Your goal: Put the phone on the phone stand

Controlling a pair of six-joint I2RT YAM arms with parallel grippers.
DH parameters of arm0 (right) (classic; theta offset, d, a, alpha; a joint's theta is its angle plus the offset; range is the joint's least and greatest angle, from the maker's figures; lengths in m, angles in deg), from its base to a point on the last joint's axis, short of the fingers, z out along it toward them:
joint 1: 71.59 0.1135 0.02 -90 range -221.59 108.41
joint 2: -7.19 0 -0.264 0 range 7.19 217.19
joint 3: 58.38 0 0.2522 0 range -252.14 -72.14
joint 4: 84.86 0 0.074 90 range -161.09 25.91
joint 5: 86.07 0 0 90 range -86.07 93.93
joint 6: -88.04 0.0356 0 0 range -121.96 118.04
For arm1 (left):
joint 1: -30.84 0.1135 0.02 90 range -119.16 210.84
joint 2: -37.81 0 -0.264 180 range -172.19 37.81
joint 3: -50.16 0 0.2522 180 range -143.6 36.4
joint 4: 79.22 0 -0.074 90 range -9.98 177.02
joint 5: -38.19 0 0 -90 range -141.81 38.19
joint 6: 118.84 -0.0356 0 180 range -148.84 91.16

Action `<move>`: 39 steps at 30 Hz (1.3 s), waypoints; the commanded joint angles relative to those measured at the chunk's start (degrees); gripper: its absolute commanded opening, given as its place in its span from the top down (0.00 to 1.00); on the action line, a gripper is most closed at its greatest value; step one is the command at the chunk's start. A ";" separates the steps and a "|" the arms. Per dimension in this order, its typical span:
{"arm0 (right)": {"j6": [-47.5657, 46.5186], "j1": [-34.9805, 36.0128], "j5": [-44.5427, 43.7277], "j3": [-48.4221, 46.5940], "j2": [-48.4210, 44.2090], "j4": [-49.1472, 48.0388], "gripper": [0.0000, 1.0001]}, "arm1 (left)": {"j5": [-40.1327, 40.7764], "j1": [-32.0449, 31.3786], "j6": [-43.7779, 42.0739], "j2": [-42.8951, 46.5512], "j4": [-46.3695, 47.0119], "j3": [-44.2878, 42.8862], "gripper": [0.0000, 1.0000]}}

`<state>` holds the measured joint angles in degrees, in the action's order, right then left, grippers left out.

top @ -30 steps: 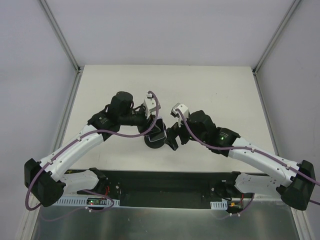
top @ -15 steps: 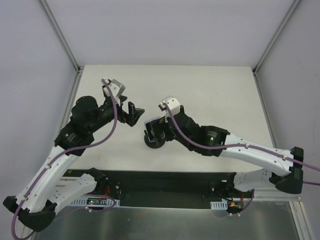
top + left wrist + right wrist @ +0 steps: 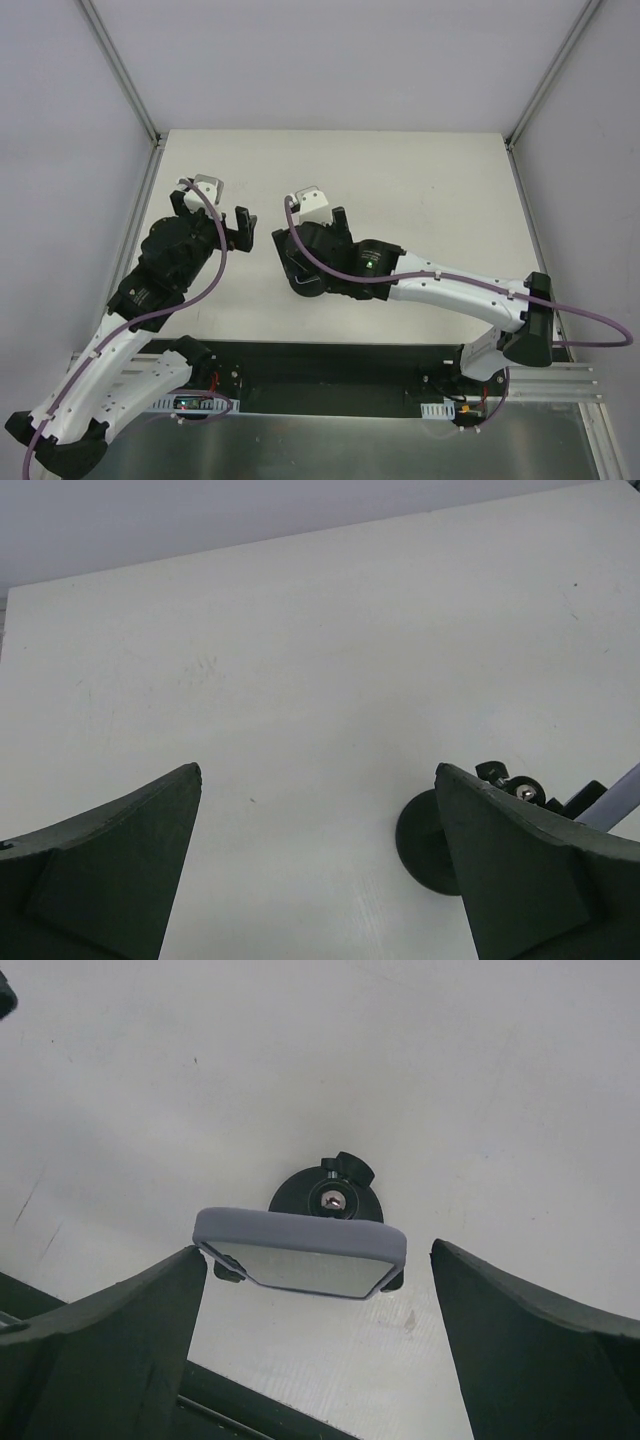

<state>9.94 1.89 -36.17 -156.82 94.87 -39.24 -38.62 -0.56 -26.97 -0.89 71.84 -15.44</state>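
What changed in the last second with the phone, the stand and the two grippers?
The left gripper let go of the phone, opened and pulled back to the left. The right arm swung left over the phone stand; the right gripper is open, the phone showing untouched between its jaws. Unchanged: the stand's spot on the table, the phone resting on it.

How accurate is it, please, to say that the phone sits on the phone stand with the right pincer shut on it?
Not quite. The phone does sit on the phone stand, but the right pincer is open, not shut on it: the right wrist view shows its fingers spread wide either side of the phone.
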 commanded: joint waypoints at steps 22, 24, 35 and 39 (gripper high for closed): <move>12.71 2.29 -12.98 -9.27 8.82 9.45 0.18 | -6.16 6.08 1.29 3.54 4.72 3.58 0.01; 12.45 2.29 -13.34 -9.01 8.82 8.93 0.23 | -6.42 6.17 1.30 3.72 4.72 3.67 0.01; 9.64 1.59 -16.50 -7.43 7.34 6.99 0.81 | -6.77 5.82 1.21 3.63 4.81 3.85 0.01; 7.01 -0.69 -17.91 -5.59 5.31 5.59 0.99 | -6.34 5.82 0.94 3.98 4.81 3.85 0.01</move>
<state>20.95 3.79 -47.73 -163.80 103.57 -32.42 -44.35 5.06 -26.45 2.58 74.31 -11.63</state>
